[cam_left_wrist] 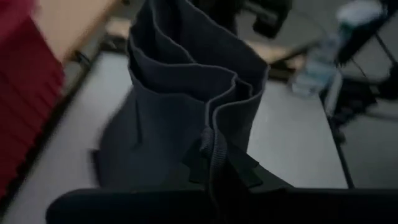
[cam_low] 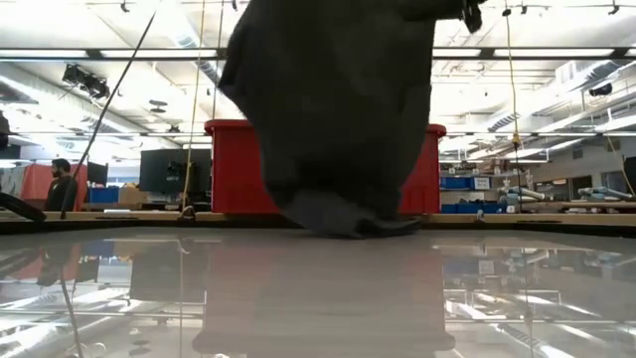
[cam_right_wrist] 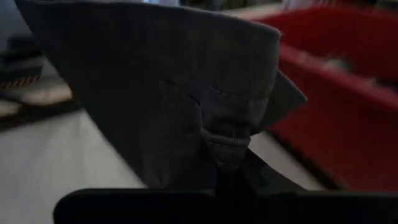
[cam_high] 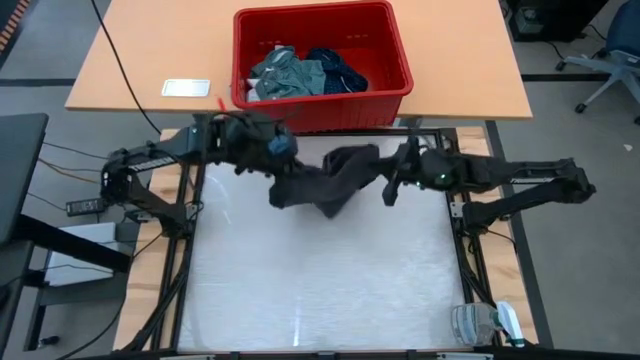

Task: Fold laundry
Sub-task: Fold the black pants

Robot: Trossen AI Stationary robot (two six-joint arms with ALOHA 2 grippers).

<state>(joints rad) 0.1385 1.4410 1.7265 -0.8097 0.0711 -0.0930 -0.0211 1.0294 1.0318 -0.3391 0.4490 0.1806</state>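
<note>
Now lifting the charcoal grey garment [cam_high: 325, 180] over the table's far edge, left gripper [cam_high: 281, 147] and right gripper [cam_high: 392, 172] clamped shut on it, hem barely touching the table [cam_high: 320, 280]; next, probably spreading flat.

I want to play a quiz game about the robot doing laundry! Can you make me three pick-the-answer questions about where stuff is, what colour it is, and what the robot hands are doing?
1. Where is the red basket?
A. On the wooden table beyond the white work table
B. On the floor
C. Hanging from an arm

2. What colour is the garment held up between the arms?
A. Yellow
B. Charcoal grey
C. Pink

3. What are the two grippers doing?
A. Both open, empty
B. Both shut on the garment
C. One holds a bottle

Answers:
1 A: the high view shows it on the wooden table.
2 B: the charcoal garment hangs dark grey, its lower end touching the work table.
3 B: the left gripper and right gripper each pinch an edge of it.
</note>
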